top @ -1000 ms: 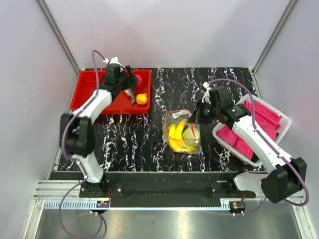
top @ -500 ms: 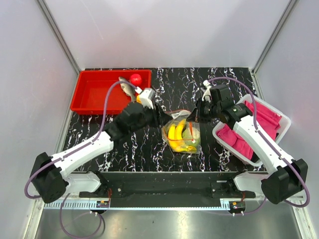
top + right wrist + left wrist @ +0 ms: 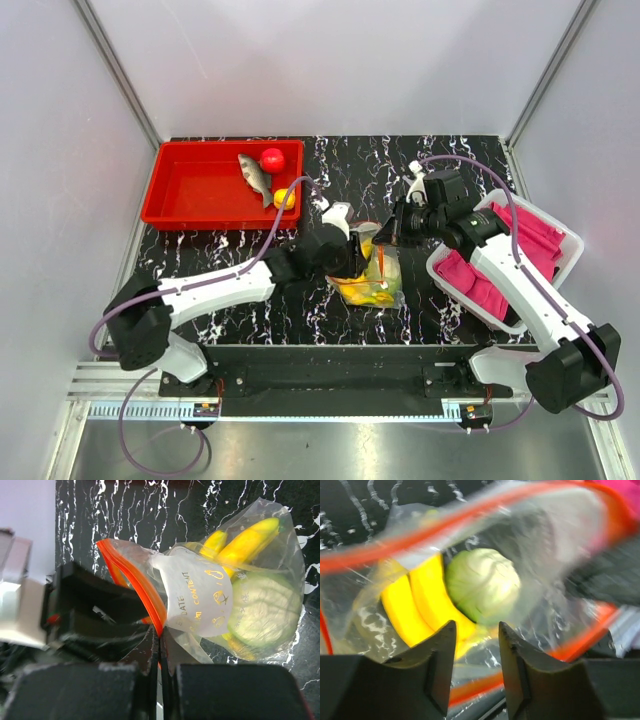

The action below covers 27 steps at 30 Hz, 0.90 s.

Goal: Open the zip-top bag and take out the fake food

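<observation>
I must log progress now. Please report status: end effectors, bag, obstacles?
Right end effector shut on zip-top bag rim. Left end effector open at its mouth. Banana bunch and green piece inside. No obstruction seen.

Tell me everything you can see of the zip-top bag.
The bag is small, clear crinkly plastic with an orange-red zip strip along its mouth and a white label patch printed in yellow. It lies on the black marbled table between the arms, mouth open. The right gripper pinches its rim at the strip; the left gripper, open, points into the mouth. Inside show yellow bananas and a pale green piece.
</observation>
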Tool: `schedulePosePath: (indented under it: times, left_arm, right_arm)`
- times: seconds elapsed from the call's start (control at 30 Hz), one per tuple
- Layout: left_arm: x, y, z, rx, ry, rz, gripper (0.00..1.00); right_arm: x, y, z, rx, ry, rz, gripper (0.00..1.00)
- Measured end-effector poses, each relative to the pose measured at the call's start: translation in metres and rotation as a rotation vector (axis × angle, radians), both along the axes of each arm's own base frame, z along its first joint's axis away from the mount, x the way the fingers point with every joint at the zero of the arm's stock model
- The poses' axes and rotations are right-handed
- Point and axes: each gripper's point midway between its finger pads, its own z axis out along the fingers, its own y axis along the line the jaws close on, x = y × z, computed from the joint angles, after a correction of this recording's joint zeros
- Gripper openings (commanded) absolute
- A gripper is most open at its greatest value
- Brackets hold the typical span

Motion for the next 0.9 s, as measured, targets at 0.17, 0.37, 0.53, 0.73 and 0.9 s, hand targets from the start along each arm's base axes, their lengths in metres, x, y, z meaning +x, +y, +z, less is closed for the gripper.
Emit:
schedulePosePath:
  times: [0.17,0.37,0.53,0.73,0.9]
  left_arm:
    - [0.012,0.005,-0.017,0.049,0.025,0.092,0.47]
    - [0.016,0.009,-0.044,0.102,0.066,0.146,0.45]
    - [0.018,0.011,-0.061,0.134,0.088,0.172,0.44]
    - [0.022,0.005,-0.073,0.145,0.096,0.179,0.44]
    - [0.024,-0.004,-0.081,0.149,0.105,0.175,0.48]
  right_arm:
    - [-0.006,0.001,0.007,0.027,-0.005,0.002,0.0]
    - [-0.012,0.0,0.008,0.039,-0.002,0.002,0.0]
    - [-0.014,-0.001,0.001,0.037,0.017,0.001,0.0]
    - [-0.014,0.001,-0.002,0.042,0.018,0.006,0.0]
    - [-0.015,0.0,-0.006,0.04,0.025,0.007,0.0]
